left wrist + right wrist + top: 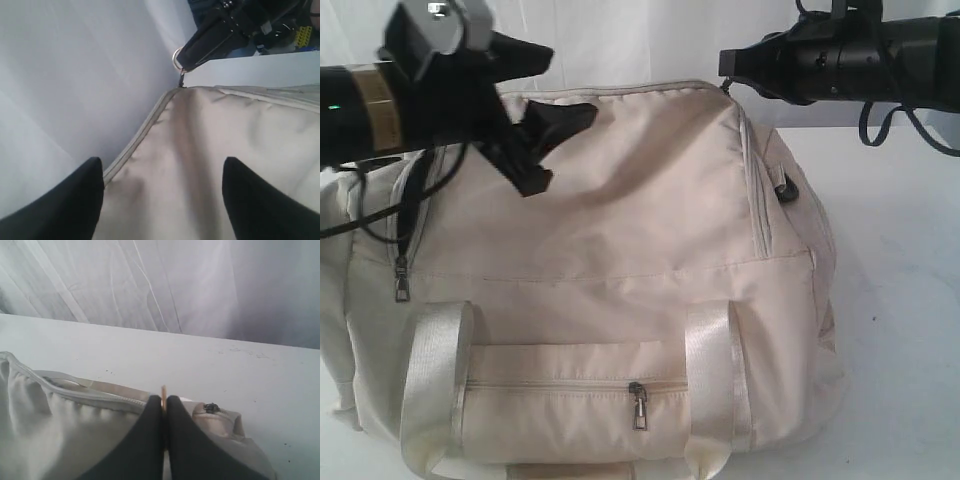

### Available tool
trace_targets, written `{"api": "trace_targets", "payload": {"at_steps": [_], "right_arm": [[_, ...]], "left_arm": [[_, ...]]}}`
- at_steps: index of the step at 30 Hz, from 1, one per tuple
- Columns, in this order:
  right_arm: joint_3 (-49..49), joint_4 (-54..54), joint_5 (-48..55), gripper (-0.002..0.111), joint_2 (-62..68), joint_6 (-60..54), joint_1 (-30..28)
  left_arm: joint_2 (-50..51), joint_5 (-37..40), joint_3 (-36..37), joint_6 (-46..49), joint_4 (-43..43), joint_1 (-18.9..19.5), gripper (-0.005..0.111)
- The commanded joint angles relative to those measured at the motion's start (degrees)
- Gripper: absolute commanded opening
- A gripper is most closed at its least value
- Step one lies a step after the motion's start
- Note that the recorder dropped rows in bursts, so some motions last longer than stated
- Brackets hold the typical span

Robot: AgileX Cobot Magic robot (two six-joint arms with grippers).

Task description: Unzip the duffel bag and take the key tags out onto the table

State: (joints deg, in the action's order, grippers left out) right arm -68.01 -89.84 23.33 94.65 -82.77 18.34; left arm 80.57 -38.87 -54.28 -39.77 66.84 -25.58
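Observation:
The cream duffel bag (620, 250) fills the table (905, 300), and its top zipper (140, 134) is closed along the rim. My right gripper (724, 66) sits at the bag's far top right corner, shut on the zipper's metal pull ring (163, 391), which shows between the fingertips. From the left wrist view, that ring (177, 58) pokes out of the right gripper (200, 45). My left gripper (565, 82) hovers open over the top left of the bag (215, 130), holding nothing. The key tags are out of view.
Shiny webbing handles (432, 380) frame a front zip pocket with a metal pull (638, 403). Another zip pull (401, 280) hangs at the bag's left end. White cloth backs the table (150, 347). Cables trail from both arms.

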Motion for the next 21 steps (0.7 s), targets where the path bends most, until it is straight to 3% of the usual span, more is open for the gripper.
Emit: {"api": "trace_targets", "payload": {"at_steps": [1,6,12,14,15,16,17,20,21], "right_arm": [[-0.2,0.1,1.0,0.0,-0.8,0.9,-0.7],[-0.2,6.9,1.1,0.0,-1.2,5.1,-0.7],[-0.2,12.2,0.9,0.0,-1.5,9.8,-0.7],[-0.2,12.2,0.9,0.0,-1.5,9.8,-0.7],[-0.2,12.2,0.8,0.0,-1.5,9.8,-0.7],[-0.2,12.2,0.4,0.0,-1.5,9.8,-0.7],[-0.2,12.2,-1.2,0.0,-1.5,9.8,-0.7],[-0.2,12.2,-3.7,0.0,-1.5,9.8,-0.7],[-0.2,12.2,-4.3,0.0,-1.5,9.8,-0.7]], "left_arm": [[9.8,2.8,-10.2,0.9,-0.4,-5.1,0.07],[20.3,5.1,-22.4,0.8,0.1,-7.7,0.07],[26.8,9.6,-28.3,0.8,0.8,-7.8,0.069],[28.2,9.9,-29.0,0.8,0.8,-7.8,0.057],[28.5,9.9,-29.0,0.8,0.8,-7.8,0.043],[28.5,9.9,-29.0,0.8,0.8,-7.8,0.037],[28.3,9.9,-29.0,0.8,-0.9,-7.8,0.021],[28.1,10.2,-29.1,0.8,-5.2,-7.7,0.0],[28.1,10.2,-29.1,1.0,-6.9,-7.7,0.0]]}}
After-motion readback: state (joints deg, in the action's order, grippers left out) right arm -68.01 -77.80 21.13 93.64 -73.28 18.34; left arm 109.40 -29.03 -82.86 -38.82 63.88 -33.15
